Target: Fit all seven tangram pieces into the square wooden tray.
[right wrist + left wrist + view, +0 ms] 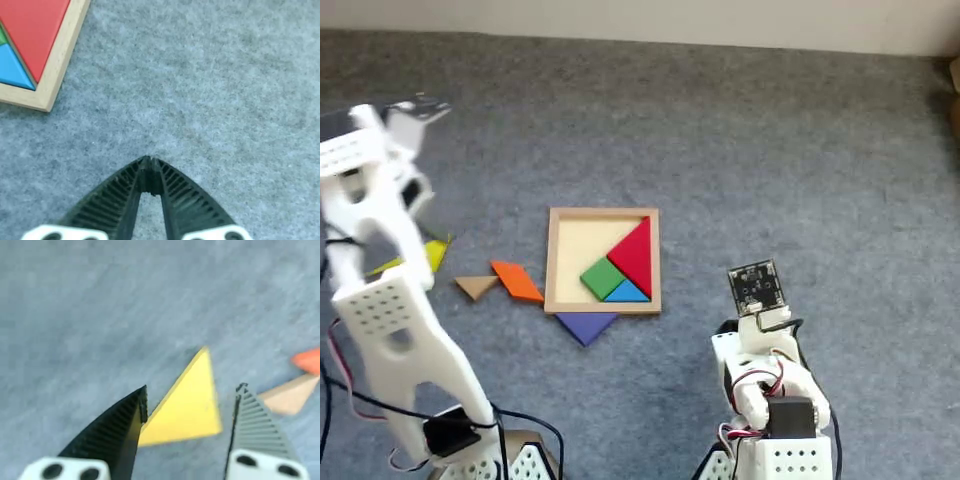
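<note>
The square wooden tray [553, 262] lies mid-carpet and holds a red triangle [637, 253], a green square [603, 277] and a blue triangle [629, 292]. Outside it lie an orange parallelogram [517, 281], a tan triangle [475, 287] and a purple triangle [586, 325]. A yellow triangle [187, 410] lies further left, half hidden under the left arm [380, 290] in the high view. My left gripper [192, 390] hangs open above it, one finger on each side. My right gripper [150, 161] is shut on nothing, over bare carpet to the right of the tray's corner [50, 85].
Grey carpet covers the whole work area. The right arm [770, 390] sits folded at the front right, near its base. Cables trail by the left arm's base at the front left. A pale wall edge runs along the back.
</note>
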